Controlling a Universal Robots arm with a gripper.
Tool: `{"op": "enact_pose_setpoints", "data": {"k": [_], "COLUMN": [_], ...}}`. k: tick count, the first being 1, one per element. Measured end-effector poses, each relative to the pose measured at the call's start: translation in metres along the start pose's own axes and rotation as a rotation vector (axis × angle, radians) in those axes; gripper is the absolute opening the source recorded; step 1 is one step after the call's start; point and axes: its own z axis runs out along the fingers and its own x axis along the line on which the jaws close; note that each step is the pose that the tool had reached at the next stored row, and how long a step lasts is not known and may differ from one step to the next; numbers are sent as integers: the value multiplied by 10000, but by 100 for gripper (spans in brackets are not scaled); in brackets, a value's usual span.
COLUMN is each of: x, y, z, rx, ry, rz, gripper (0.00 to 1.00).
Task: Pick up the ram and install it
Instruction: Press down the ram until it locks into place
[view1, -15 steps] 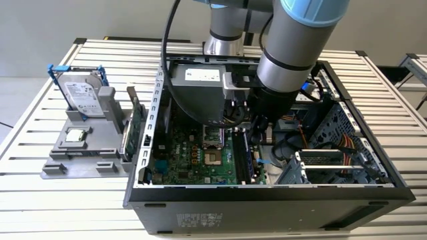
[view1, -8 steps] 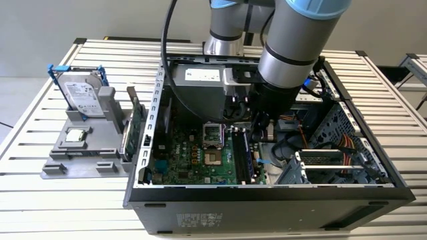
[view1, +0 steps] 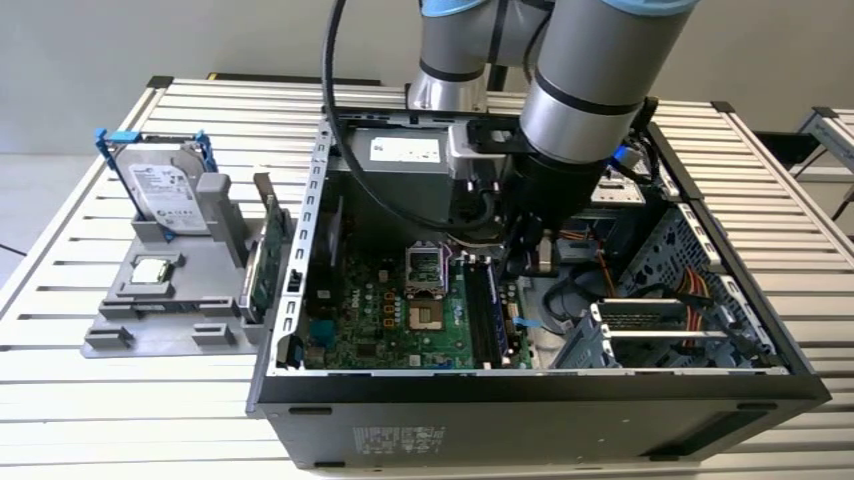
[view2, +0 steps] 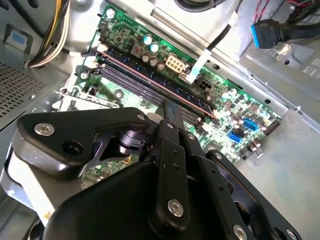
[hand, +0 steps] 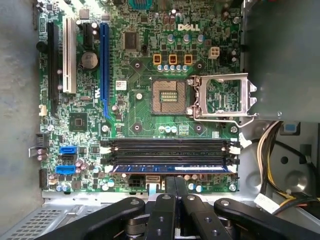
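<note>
The ram (hand: 170, 168) lies along one of the memory slots near the edge of the green motherboard (hand: 140, 115); in the second wrist view it is a thin stick (view2: 150, 75) with a copper-coloured edge. My gripper (hand: 175, 181) is shut, its two black fingers pressed together over the middle of the stick. In the second wrist view the gripper (view2: 170, 107) keeps its tip above the stick's top edge. In the exterior view the arm reaches down into the open computer case (view1: 534, 400), over the slots (view1: 491, 300) at the board's right.
An empty processor socket (hand: 169, 96) with its metal frame (hand: 220, 97) flipped open lies beside the slots. Cable bundles (hand: 280, 150) and a drive cage (view1: 667, 320) crowd the case's right. Outside, a grey fixture (view1: 160, 310) holds a hard drive (view1: 167, 195) and an upright green card (view1: 271, 260).
</note>
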Motion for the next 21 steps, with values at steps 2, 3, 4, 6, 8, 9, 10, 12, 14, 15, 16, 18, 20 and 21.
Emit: {"op": "enact_pose_setpoints", "data": {"k": [2, 3, 4, 6, 8, 9, 10, 12, 14, 15, 16, 18, 20, 21], "x": [0, 0, 0, -1, -1, -1, -1, -1, -1, -1, -2, -1, -2, -2], "y": [2, 2, 3, 4, 5, 5, 6, 6, 7, 8, 8, 9, 9, 10], "z": [-57, -76, -95, -134, -165, -180, -195, -224, -252, -264, -277, -302, -319, -328], "rx": [0, 0, 0, 0, 0, 0, 0, 0, 0, 0, 0, 0, 0, 0], "ry": [-1, 0, 0, -1, -1, -1, 0, -1, -1, 0, -1, 0, 0, -1], "rz": [0, 0, 0, 0, 0, 0, 0, 0, 0, 0, 0, 0, 0, 0], "gripper": [0, 0, 0, 0, 0, 0, 0, 0, 0, 0, 0, 0, 0, 0]}}
